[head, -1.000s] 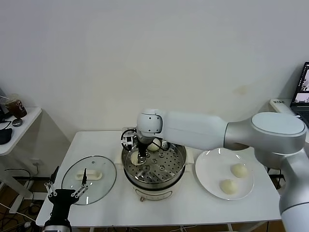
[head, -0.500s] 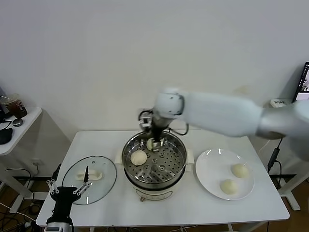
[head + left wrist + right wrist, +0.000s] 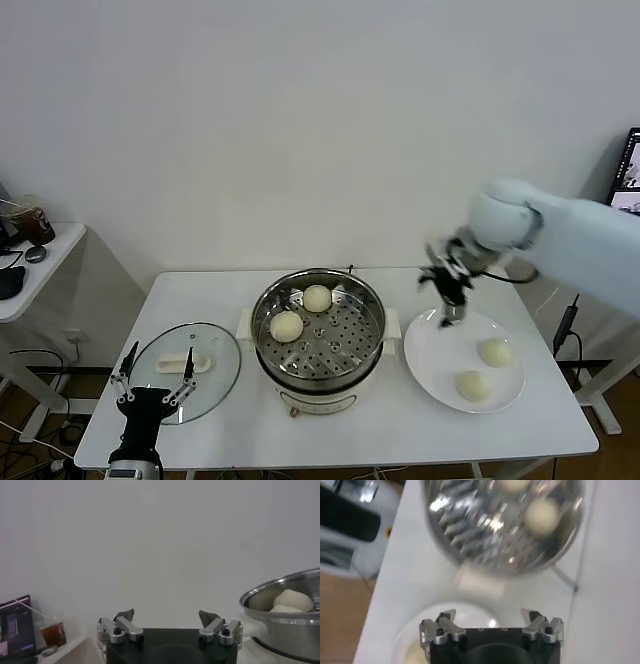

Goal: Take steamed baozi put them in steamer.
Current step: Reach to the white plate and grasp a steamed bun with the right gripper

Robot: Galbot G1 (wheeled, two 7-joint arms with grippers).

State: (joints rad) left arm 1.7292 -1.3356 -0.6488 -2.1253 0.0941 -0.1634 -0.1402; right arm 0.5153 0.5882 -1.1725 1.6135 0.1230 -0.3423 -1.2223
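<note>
The steel steamer [image 3: 318, 375] stands mid-table and holds two cream baozi on its perforated tray, one at the left [image 3: 286, 325] and one at the back [image 3: 317, 298]. Two more baozi [image 3: 495, 352] [image 3: 471, 386] lie on the white plate [image 3: 435, 345] to its right. My right gripper [image 3: 449, 310] is open and empty, above the plate's far-left rim. In the right wrist view the steamer [image 3: 470, 530] shows with both buns [image 3: 541, 514]. My left gripper [image 3: 152, 382] is open and empty, high above the table's front left; its view shows the steamer [image 3: 285, 617].
A round glass lid with a white handle [image 3: 186, 361] lies flat left of the steamer. A side table with a cup [image 3: 35, 222] stands at far left. A monitor edge [image 3: 630, 175] shows at far right.
My right gripper has let go of a baozi in the steamer, risen out and swung right to above the plate. The steamer now holds two buns.
</note>
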